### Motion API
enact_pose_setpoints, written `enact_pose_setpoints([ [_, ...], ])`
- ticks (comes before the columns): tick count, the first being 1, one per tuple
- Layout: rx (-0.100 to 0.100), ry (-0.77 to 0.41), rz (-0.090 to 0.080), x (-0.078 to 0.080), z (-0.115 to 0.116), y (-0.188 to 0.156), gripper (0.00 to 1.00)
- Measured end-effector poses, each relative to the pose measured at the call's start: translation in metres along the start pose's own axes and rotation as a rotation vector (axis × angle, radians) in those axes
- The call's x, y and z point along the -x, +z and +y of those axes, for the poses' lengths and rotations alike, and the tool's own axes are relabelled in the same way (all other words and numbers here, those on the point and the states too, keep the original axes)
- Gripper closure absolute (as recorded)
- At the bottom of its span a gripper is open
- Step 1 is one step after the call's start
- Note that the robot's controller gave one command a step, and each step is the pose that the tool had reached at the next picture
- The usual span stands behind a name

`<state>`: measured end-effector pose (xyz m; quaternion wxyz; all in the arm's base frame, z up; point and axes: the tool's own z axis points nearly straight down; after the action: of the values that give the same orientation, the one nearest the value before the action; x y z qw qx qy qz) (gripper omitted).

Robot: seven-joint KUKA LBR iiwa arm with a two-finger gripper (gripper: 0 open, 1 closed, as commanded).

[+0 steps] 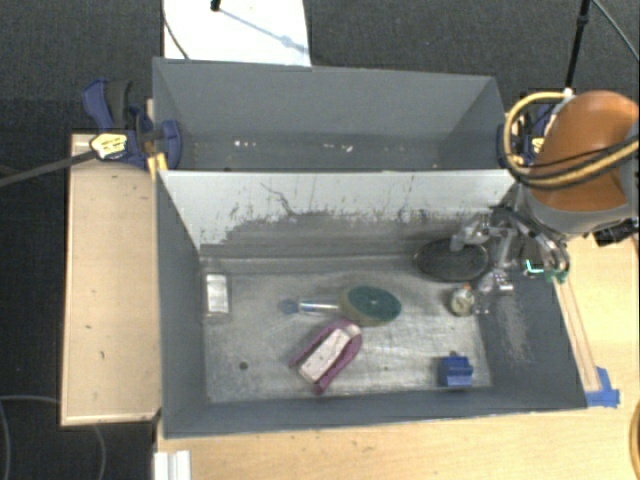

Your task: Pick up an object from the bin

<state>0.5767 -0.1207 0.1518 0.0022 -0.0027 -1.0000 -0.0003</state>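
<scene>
Grey metal bin (330, 208), and nothing's lifted out of it yet. A dark grey flat disc (448, 261) lies near the back right corner, with the gripper (492, 263) right beside it. Can't tell if it's clenched or released. A small brassy round bit (460, 303) sits just in front. I'd say the grab and lift are both left to do.

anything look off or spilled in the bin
Nothing stands out. The white block, green disc, purple packet and blue block lie loose on the bin floor, none visibly broken or spilled.
</scene>
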Motion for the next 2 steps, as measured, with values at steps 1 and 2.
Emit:
enact_pose_setpoints([
  [1,0.002,0.207,-0.002,0.0061,-0.0012,0.0766,0.00],
  [2,0.002,0.202,-0.006,0.0076,-0.0007,0.0743,1.00],
])
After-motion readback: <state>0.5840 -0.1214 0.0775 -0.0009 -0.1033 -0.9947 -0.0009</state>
